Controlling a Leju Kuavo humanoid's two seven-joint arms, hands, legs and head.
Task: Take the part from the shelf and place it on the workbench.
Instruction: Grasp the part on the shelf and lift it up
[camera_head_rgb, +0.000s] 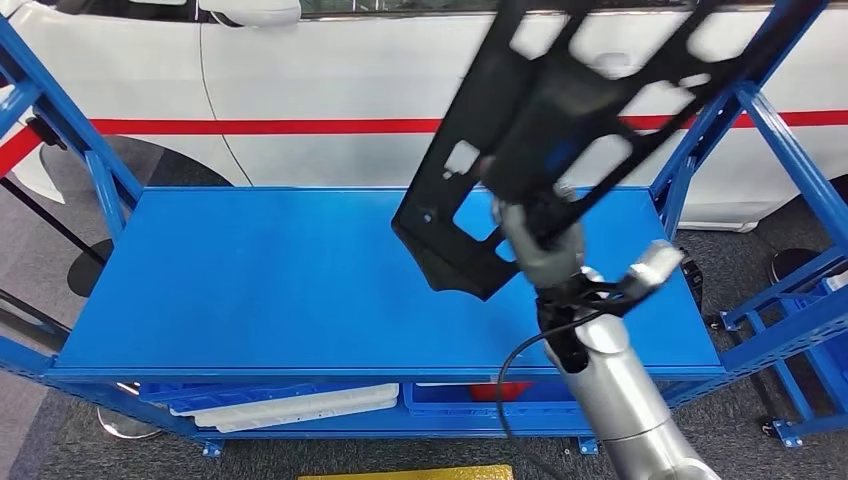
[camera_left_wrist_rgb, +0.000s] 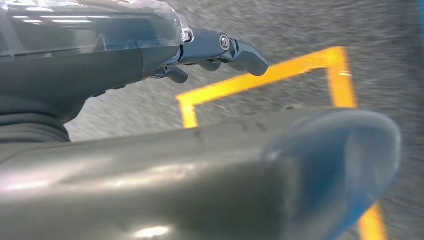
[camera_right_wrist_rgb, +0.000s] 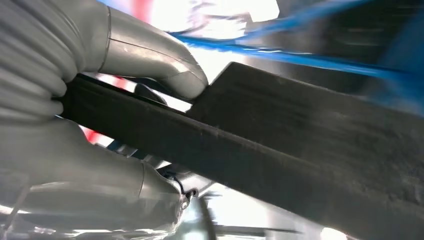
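A long black plastic part (camera_head_rgb: 560, 130) with several cut-outs hangs tilted above the blue shelf top (camera_head_rgb: 280, 280), its lower end near the middle of the surface and its upper end rising to the top right. My right hand (camera_head_rgb: 545, 150) grips it around the middle, the silver arm reaching up from the bottom right. In the right wrist view the thumb (camera_right_wrist_rgb: 165, 65) and fingers (camera_right_wrist_rgb: 100, 175) clamp the part's dark edge (camera_right_wrist_rgb: 300, 150). My left hand (camera_left_wrist_rgb: 220, 50) hangs over the floor with its fingers loosely extended and nothing in them.
The blue metal rack has slanted side frames (camera_head_rgb: 60, 130) left and right. A white car with a red stripe (camera_head_rgb: 300, 90) stands right behind it. Blue bins and white parts (camera_head_rgb: 300, 405) lie on the lower level. Yellow floor tape (camera_left_wrist_rgb: 280, 75) marks the grey carpet.
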